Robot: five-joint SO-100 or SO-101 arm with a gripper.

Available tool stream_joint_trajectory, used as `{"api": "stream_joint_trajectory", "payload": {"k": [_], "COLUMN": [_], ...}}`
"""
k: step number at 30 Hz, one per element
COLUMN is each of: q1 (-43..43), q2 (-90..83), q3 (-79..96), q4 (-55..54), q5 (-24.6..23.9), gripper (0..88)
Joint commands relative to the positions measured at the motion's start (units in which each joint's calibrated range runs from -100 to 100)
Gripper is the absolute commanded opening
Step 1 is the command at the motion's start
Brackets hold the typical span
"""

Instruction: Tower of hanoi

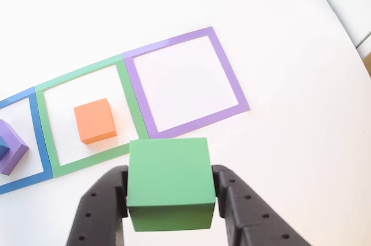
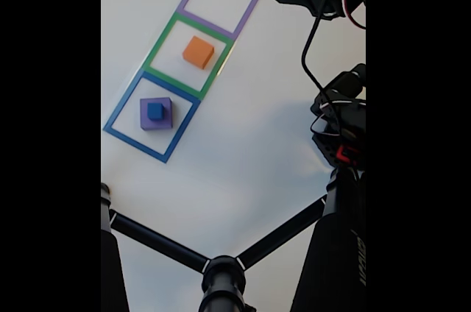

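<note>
Claw (image 1: 171, 199) clenched on a green cube (image 1: 169, 182), lifted above the white worktop (image 1: 290, 112); just ahead, an empty purple-bordered square (image 1: 229, 75); an orange cube (image 1: 95, 120) ahead-left inside the green-bordered square (image 1: 49, 136).

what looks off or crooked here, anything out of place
Nothing stands out. The green cube sits squarely in the gripper, the orange cube lies inside the green frame, and the purple frame holds nothing.
</note>
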Motion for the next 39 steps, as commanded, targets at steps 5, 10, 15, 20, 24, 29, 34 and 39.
{"api": "stream_joint_trajectory", "payload": {"k": [5, 10, 15, 20, 24, 29, 34, 39], "q1": [4.85, 6.19, 8.50, 9.36, 9.07, 6.67, 4.28, 2.65], "q2": [-3.89, -8.01, -7.45, 0.39, 8.22, 20.17, 34.30, 46.25], "q3": [7.55, 29.10, 52.55, 66.64, 72.73, 76.73, 77.73, 77.19], "q4": [-5.21, -24.40, -52.09, -77.43, -93.63, -112.57, -129.66, -142.94], "q5": [0.00, 0.00, 0.00, 0.00, 0.00, 0.00, 0.00, 0.00], "gripper": [6.0, 6.1, 6.2, 6.5, 6.5, 6.6, 6.6, 6.6]}}
